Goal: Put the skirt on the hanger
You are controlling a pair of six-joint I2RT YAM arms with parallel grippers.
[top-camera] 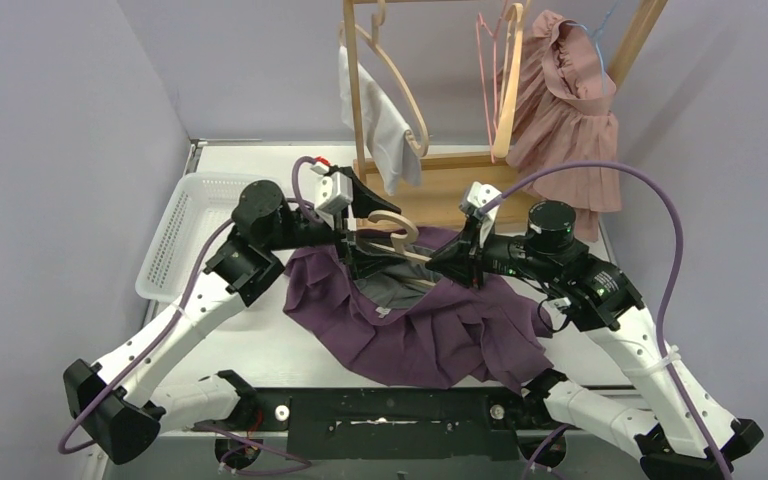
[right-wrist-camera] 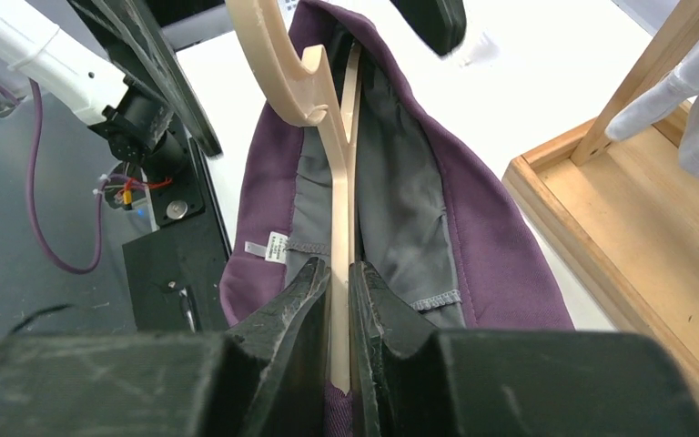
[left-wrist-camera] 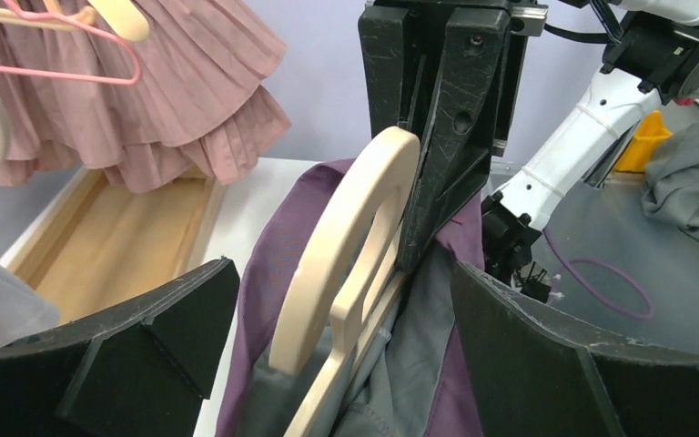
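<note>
The purple skirt (top-camera: 430,335) with grey lining is held up over the table between the arms. A pale wooden hanger (top-camera: 397,233) sits at its open waistband. My right gripper (top-camera: 442,262) is shut on one arm of the hanger (right-wrist-camera: 339,182), with the skirt (right-wrist-camera: 491,228) draped around that arm. My left gripper (top-camera: 358,250) is open. In the left wrist view its jaws stand wide on either side of the hanger's hook (left-wrist-camera: 346,255) and the skirt's waist (left-wrist-camera: 268,264), without touching the hanger. The left gripper (left-wrist-camera: 343,282) holds nothing.
A wooden rack (top-camera: 430,185) stands behind the skirt. It carries a white cloth (top-camera: 380,120), a pink dress (top-camera: 565,110), a pink wire hanger (top-camera: 490,70) and a spare wooden hanger (top-camera: 405,90). A white basket (top-camera: 185,230) sits at the left.
</note>
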